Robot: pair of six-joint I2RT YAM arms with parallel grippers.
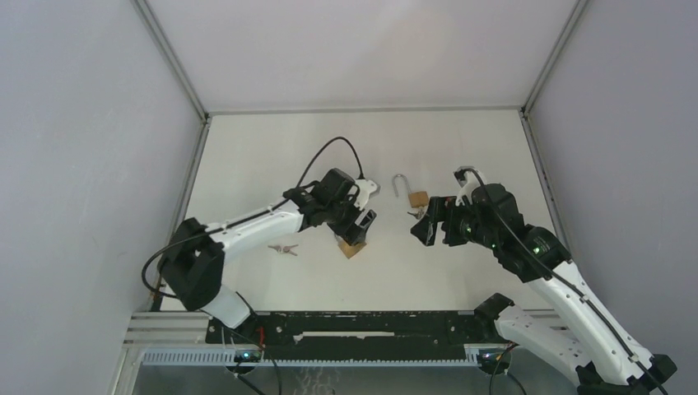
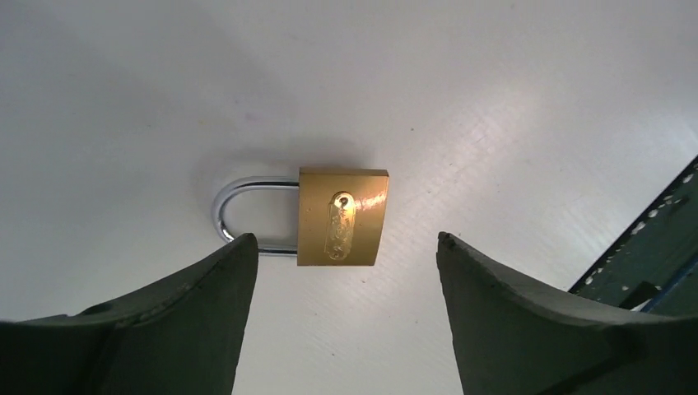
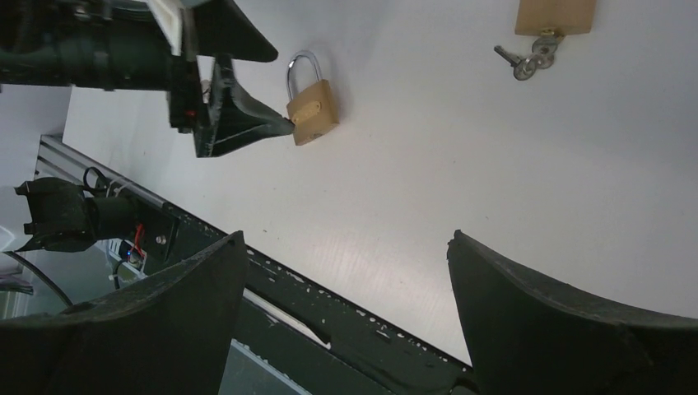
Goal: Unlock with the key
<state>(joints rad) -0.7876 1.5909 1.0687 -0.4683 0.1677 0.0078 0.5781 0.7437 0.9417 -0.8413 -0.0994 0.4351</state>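
A shut brass padlock (image 2: 342,216) lies flat on the white table, its steel shackle (image 2: 247,216) pointing left in the left wrist view. My left gripper (image 2: 346,247) is open and empty, hovering just above it; in the top view the gripper (image 1: 360,220) is over the padlock (image 1: 352,247). The padlock also shows in the right wrist view (image 3: 311,111). A second brass padlock (image 1: 417,198) with its shackle swung open lies mid-table, a bunch of keys (image 3: 527,58) at its keyhole end. My right gripper (image 1: 424,229) is open and empty beside it.
A loose pair of keys (image 1: 283,248) lies on the table left of the shut padlock, under the left forearm. The black rail (image 1: 354,325) runs along the near table edge. Grey walls close in the sides and back.
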